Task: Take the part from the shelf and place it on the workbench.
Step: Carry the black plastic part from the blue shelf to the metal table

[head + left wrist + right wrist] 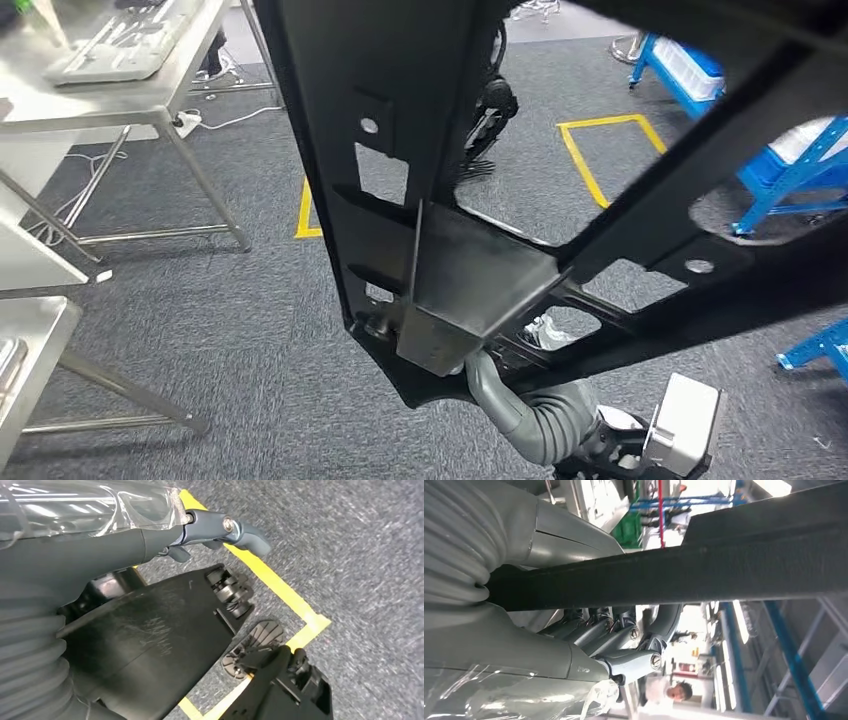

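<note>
The large black part, gripped underneath by the right hand and carried over the carpet, should stay level while swinging toward the steel workbench far left; the left hand's fingers hold nothing I can tell.

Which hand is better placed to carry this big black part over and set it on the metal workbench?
Right, probably. The right hand grips a bar of the black part, fingers curled around it. The left hand points at the carpet and holds nothing. The workbench stands ahead on the left.
</note>
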Available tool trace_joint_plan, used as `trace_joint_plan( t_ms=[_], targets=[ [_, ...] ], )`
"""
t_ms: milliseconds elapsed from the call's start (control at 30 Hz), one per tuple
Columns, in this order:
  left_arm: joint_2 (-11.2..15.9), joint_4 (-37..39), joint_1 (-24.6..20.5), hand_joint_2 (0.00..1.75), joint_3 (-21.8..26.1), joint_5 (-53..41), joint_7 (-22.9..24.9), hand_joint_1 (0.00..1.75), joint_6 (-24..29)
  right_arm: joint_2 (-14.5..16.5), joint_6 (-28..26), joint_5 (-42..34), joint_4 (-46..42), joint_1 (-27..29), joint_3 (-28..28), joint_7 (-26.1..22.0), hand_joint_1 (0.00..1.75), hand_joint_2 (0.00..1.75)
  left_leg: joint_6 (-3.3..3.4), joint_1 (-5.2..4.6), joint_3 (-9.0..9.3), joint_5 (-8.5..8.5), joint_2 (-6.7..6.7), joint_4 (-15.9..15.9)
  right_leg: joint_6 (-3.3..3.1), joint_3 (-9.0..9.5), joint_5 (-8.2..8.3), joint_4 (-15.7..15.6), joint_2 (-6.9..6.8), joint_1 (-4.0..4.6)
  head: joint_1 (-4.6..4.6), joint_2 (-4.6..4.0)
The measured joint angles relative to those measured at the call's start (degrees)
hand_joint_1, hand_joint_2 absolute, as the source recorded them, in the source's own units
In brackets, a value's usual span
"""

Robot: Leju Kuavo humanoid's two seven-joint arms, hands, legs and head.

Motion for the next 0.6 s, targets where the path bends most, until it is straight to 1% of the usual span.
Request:
trace_joint_plan(
  t_ms=[33, 67, 100, 133, 167, 200, 233, 267, 300, 333, 367, 400, 433, 467, 500, 533, 567, 600],
  targets=[
    [0.0, 0.0, 0.0, 1.75, -0.1, 0.0, 0.1, 0.0, 0.0, 0.0, 0.1, -0.1, 0.0, -0.3, 0.0, 0.0, 1.75, 1.75, -0.29, 0.14, -0.15, 0.14, -0.33, -0.1, -0.48, -0.05, 0.11, 0.0, -0.71, 0.09, -0.04, 0.0],
    [0.0, 0.0, 0.1, 1.75, -0.2, 0.0, 0.3, 0.0, 0.0, 0.0, 0.1, -0.2, 0.0, -0.6, 0.0, 0.0, 1.75, 1.75, -0.51, 0.16, -0.43, -0.07, 0.33, 0.3, -0.91, -0.05, 0.22, 0.0, -1.36, 0.18, -0.05, 0.0],
    [0.0, 0.0, 0.1, 1.75, -0.3, 0.0, 0.4, 0.0, 0.0, 0.0, 0.2, -0.3, -0.1, -0.7, 0.0, 0.0, 1.75, 1.75, -0.7, 0.13, -1.13, -0.93, 1.67, 1.8, -1.36, -0.05, 0.32, -0.1, -2.07, 0.27, -0.12, 0.0],
    [0.0, 0.0, 0.1, 1.75, -0.5, 0.0, 0.6, 0.0, 0.0, 0.0, 0.1, -0.3, -0.1, -0.8, 0.0, 0.0, 1.75, 1.75, -0.8, 0.05, -2.36, -2.44, 3.38, 4.5, -1.7, -0.07, 0.39, -0.1, -2.77, 0.38, -0.2, 0.0],
    [0.0, 0.0, 0.1, 1.75, -0.6, 0.0, 0.6, 0.0, 0.0, 0.0, 0.1, -0.4, -0.1, -0.8, 0.0, 0.1, 1.75, 1.75, -0.87, -0.06, -4.14, -4.47, 5.14, 8.4, -1.94, -0.08, 0.36, -0.1, -3.4, 0.62, -0.27, 0.0],
    [0.0, 0.0, 0.0, 1.75, -0.7, 0.0, 0.6, 0.0, 0.0, 0.0, 0.0, -0.4, -0.1, -0.8, 0.0, 0.0, 1.75, 1.75, -0.87, -0.09, -6.16, -6.47, 6.01, 12.8, -2.12, -0.1, 0.31, -0.1, -4.1, 0.89, -0.34, 0.0],
    [0.0, 0.0, 0.0, 1.75, -0.7, 0.0, 0.6, 0.0, 0.0, 0.0, 0.0, -0.5, -0.1, -0.8, 0.0, 0.0, 1.75, 1.75, -0.77, -0.11, -7.83, -7.82, 6.31, 16.4, -2.23, -0.1, 0.25, -0.1, -4.8, 1.13, -0.35, 0.0],
    [-0.1, 0.0, 0.0, 1.75, -0.8, 0.1, 0.7, 0.0, 0.0, 0.0, 0.0, -0.5, -0.1, -0.8, 0.0, 0.0, 1.75, 1.75, -0.54, -0.21, -8.64, -8.23, 6.41, 18.2, -2.32, -0.09, 0.18, -0.1, -5.49, 1.37, -0.35, 0.0],
    [-0.1, 0.0, 0.0, 1.75, -0.9, 0.1, 0.7, 0.0, 0.0, 0.0, 0.0, -0.5, -0.1, -0.8, 0.0, 0.0, 1.75, 1.75, -0.18, -0.42, -8.17, -7.52, 6.5, 17.5, -2.4, -0.05, 0.12, -0.1, -6.21, 1.58, -0.35, 0.0],
    [-0.1, 0.0, 0.1, 1.75, -0.9, 0.2, 0.8, 0.0, 0.0, 0.0, 0.0, -0.5, -0.1, -0.8, 0.0, 0.0, 1.75, 1.75, 0.3, -0.74, -6.5, -5.95, 6.79, 14.3, -2.47, 0.03, 0.04, -0.1, -6.9, 1.74, -0.35, 0.0],
    [-0.1, 0.0, 0.1, 1.75, -0.9, 0.2, 0.8, 0.0, 0.0, 0.0, 0.0, -0.6, -0.1, -0.9, 0.0, 0.0, 1.75, 1.75, 0.94, -1.28, -3.95, -4.05, 7.79, 9.6, -2.51, 0.15, -0.04, -0.1, -7.58, 1.85, -0.35, 0.0],
    [0.0, 0.0, 0.0, 1.75, -0.9, 0.2, 0.8, 0.0, 0.0, 0.0, 0.0, -0.6, -0.1, -0.9, 0.0, 0.0, 1.75, 1.75, 1.53, -1.82, -1.67, -2.55, 8.93, 5.3, -2.46, 0.26, -0.15, -0.1, -8.23, 1.98, -0.33, 0.0],
    [0.0, 0.0, 0.0, 1.75, -0.9, 0.2, 0.8, 0.0, 0.0, 0.0, 0.0, -0.6, -0.1, -1.0, 0.0, 0.0, 1.75, 1.75, 2.03, -2.34, -0.12, -1.59, 9.86, 2.2, -2.38, 0.33, -0.25, -0.2, -8.76, 2.0, -0.33, 0.0],
    [0.0, 0.0, -0.1, 1.75, -0.9, 0.3, 0.8, 0.0, 0.0, 0.0, 0.0, -0.6, -0.1, -1.0, 0.0, 0.0, 1.75, 1.75, 2.4, -2.74, 0.61, -1.21, 10.44, 0.6, -2.27, 0.39, -0.34, -0.2, -9.25, 1.99, -0.31, 0.0],
    [0.0, 0.0, -0.1, 1.75, -0.9, 0.3, 0.8, 0.0, 0.0, 0.0, 0.0, -0.6, -0.1, -1.0, 0.0, 0.0, 1.75, 1.75, 2.57, -2.93, 0.55, -1.2, 10.17, 0.2, -2.12, 0.43, -0.4, -0.3, -9.73, 1.97, -0.32, 0.0],
    [0.0, 0.0, 0.0, 1.75, -0.9, 0.3, 0.8, 0.0, 0.0, 0.1, 0.0, -0.6, -0.2, -1.1, 0.0, -0.1, 1.75, 1.75, 2.78, -2.92, 0.63, -0.97, 9.57, -0.1, -1.95, 0.55, -0.48, -0.4, -10.11, 1.9, -0.33, 0.0],
    [0.1, 0.0, 0.1, 1.75, -0.9, 0.3, 0.8, 0.0, 0.0, 0.1, 0.0, -0.6, -0.2, -1.2, 0.0, -0.1, 1.75, 1.75, 2.87, -2.73, 0.86, -0.67, 9.0, -0.6, -1.73, 0.64, -0.7, -0.2, -9.62, 1.82, -0.33, 0.0],
    [0.1, -0.1, 0.1, 1.75, -1.0, 0.3, 0.8, 0.0, 0.0, 0.1, 0.0, -0.6, -0.2, -1.3, 0.0, -0.1, 1.75, 1.75, 3.01, -2.46, 1.14, -0.35, 8.43, -1.0, -1.49, 0.38, -1.38, 0.7, -8.43, 1.75, -0.35, 0.0]
  ],
)
